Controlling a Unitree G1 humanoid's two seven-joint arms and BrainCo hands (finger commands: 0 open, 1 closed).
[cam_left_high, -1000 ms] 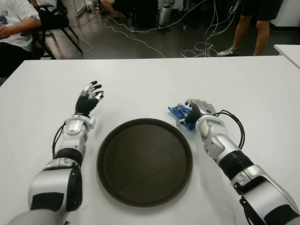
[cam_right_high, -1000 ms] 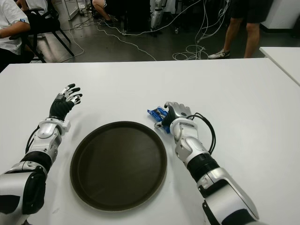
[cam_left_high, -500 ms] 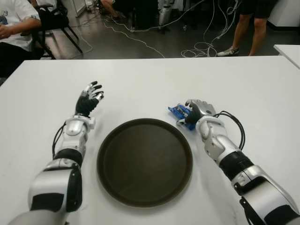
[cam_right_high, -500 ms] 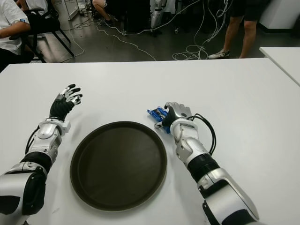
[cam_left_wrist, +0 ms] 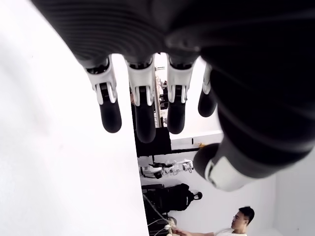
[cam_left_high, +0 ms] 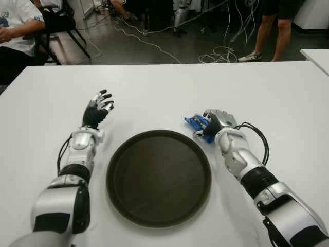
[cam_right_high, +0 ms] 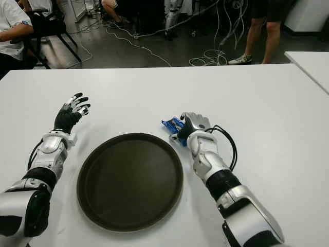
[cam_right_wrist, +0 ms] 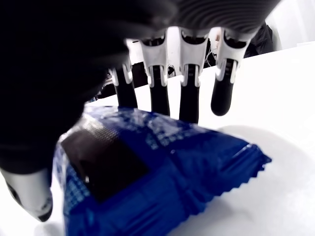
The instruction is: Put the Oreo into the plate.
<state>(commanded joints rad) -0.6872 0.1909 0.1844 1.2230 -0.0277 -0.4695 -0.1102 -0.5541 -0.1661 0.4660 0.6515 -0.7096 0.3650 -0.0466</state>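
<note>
Fingers [cam_right_wrist: 189,101] of the right hand [cam_left_high: 218,121] reach over the blue Oreo packet [cam_right_wrist: 157,172], with the thumb low at one end of it; whether they actually grip the wrapper or only hover around it cannot be told from the wrist view. That packet lies on the white table [cam_left_high: 154,92], just beside the far right edge of the plate [cam_left_high: 159,177] and outside its rim. The plate is a round, dark brown tray with a raised lip, sitting near the front middle of the table, and nothing is in it. On the wrapper a dark patch shows against the blue, with pale print around it, but no word can be read. The left hand [cam_left_high: 97,109] shows to the left of the plate, well apart from it, palm raised with the fingers [cam_left_wrist: 139,105] spread and holding nothing. Beyond the table, cables [cam_left_high: 226,51] trail over the dark floor, a person's legs [cam_left_high: 275,31] stand at the back right, and a seated person [cam_left_high: 13,25] shows at the far left.
</note>
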